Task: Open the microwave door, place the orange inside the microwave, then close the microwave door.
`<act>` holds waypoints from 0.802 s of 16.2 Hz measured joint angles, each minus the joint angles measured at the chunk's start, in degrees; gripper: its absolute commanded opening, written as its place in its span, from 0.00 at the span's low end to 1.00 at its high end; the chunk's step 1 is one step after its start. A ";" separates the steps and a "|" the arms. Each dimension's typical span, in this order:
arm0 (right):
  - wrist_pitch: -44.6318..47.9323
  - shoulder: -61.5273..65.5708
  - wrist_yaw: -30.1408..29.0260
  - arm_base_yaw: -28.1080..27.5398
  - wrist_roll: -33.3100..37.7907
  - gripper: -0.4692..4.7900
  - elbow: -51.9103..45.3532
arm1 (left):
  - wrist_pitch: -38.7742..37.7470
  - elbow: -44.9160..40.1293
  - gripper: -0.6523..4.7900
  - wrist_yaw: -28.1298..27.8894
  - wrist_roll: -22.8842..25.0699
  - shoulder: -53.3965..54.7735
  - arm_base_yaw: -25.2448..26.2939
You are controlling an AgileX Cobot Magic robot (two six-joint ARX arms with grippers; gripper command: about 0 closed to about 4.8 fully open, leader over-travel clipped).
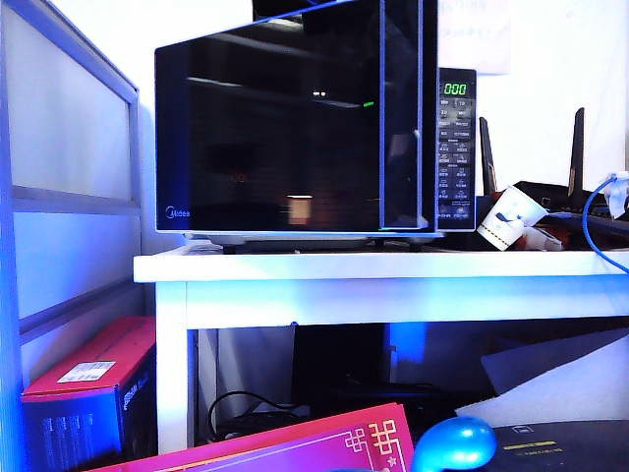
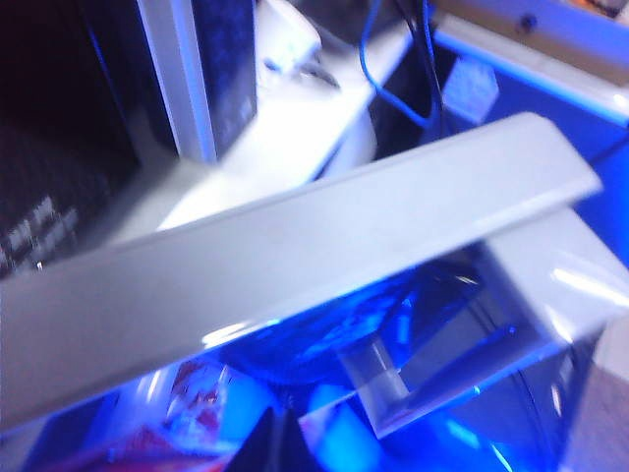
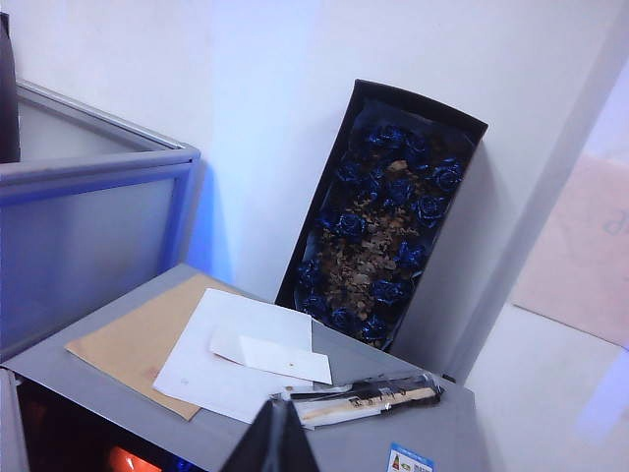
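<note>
Looking out from the exterior camera, I see the microwave [image 1: 314, 123], a boxy oven with a black front and thin silver trim, standing on a white desk [image 1: 383, 267]. The microwave door [image 1: 285, 118] is a broad, glossy black glass panel, slightly ajar and mirror-like, with a small logo at its lower left. Its button panel [image 1: 455, 147] sits on the right, a green display glowing at the top. A tipped paper cup [image 1: 509, 218] lies just beside it, a black router [image 1: 560, 192] with upright antennas behind. I cannot find the orange in any view.

My left claw [image 2: 280, 441] shows only as a dark pointed tip at the edge of its wrist view, pinched together, holding nothing; a smooth pale slab, the desk edge, crosses the blurred picture.

My right claw [image 3: 270, 442] is likewise a dark wedge with its tips closed and empty. Beyond it lie a tan envelope [image 3: 138, 339], white sheets [image 3: 241, 359] and a long black box of dark roses [image 3: 383, 221] leaning on the wall.
</note>
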 measured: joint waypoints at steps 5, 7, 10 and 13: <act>0.57 -1.05 0.00 0.00 0.00 0.09 0.02 | 7.65 0.00 0.11 -0.22 0.00 2.60 0.00; 0.59 -1.38 0.00 0.00 0.00 0.09 0.00 | 11.65 0.02 0.11 -2.40 0.02 3.91 0.00; 0.66 -2.73 0.00 0.00 0.00 0.09 0.00 | 17.11 0.02 0.11 -5.40 0.02 7.19 0.02; 1.99 -4.20 0.00 0.02 0.00 0.09 0.00 | 21.51 0.02 0.11 -7.74 0.00 9.53 0.00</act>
